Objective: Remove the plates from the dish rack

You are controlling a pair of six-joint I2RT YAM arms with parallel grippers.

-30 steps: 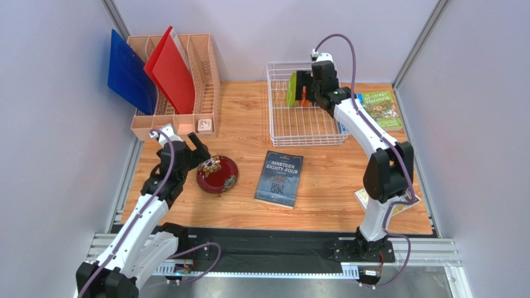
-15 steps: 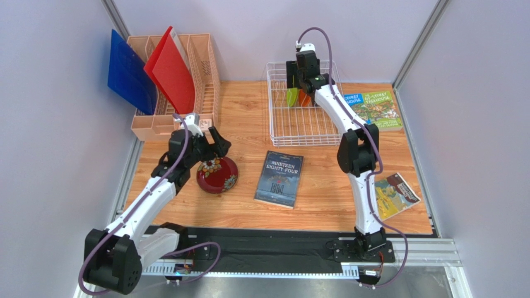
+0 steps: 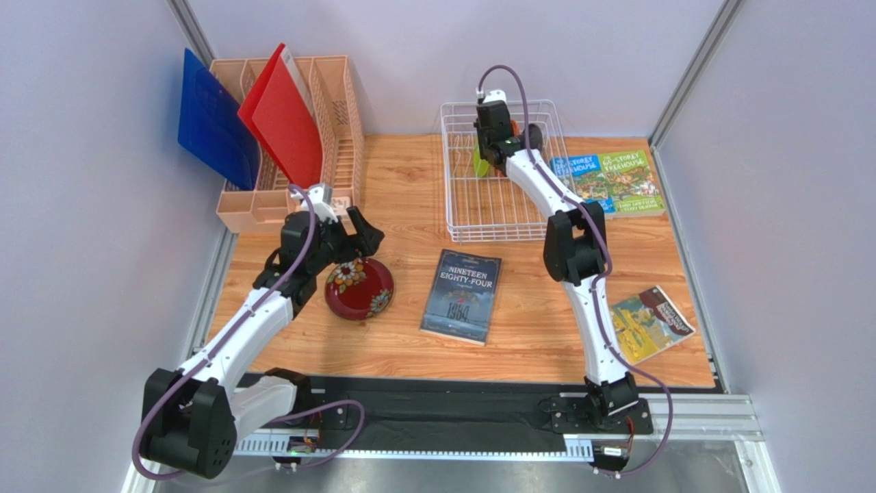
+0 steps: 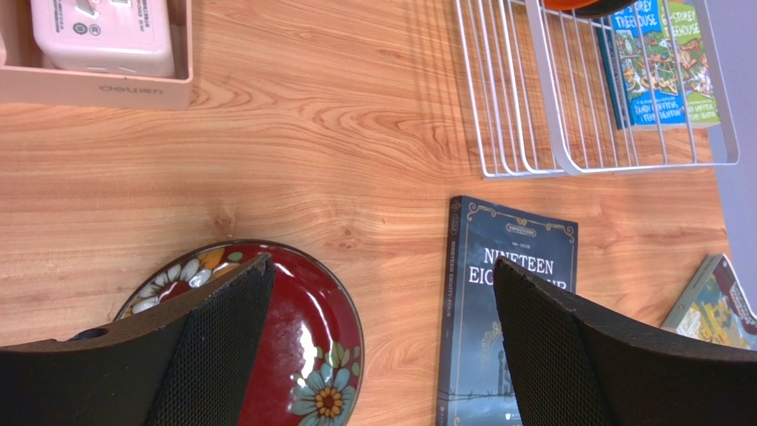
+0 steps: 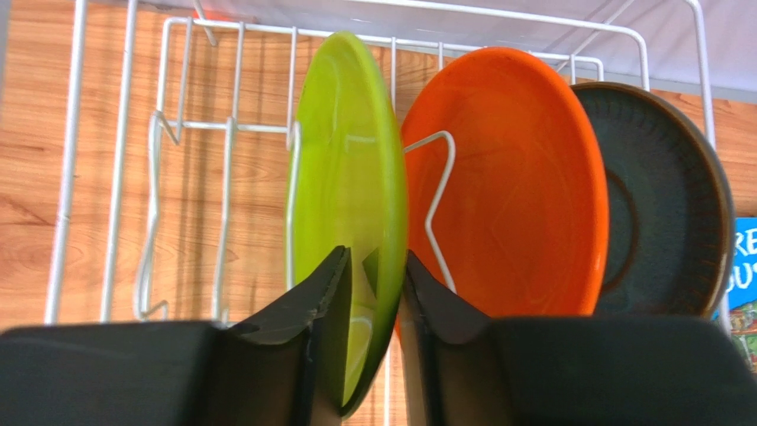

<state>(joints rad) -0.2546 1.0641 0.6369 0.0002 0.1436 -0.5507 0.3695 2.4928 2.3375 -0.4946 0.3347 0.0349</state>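
I have my right hand (image 5: 375,266) clenched on the lime green plate (image 5: 346,151), upright in the dish rack (image 3: 494,211). I see my left hand (image 4: 378,266) released, spread above the dark red plate (image 4: 306,346) on the worktop (image 4: 311,133).

lime plate (image 5: 348,177) | orange plate (image 5: 520,204) | teal-grey ribbed plate (image 5: 671,213) | dark-red floral plate (image 4: 306,342)

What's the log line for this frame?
left fingers: open, near red plate on table | right fingers: shut on green plate in rack | orange plate, grey plate: racked
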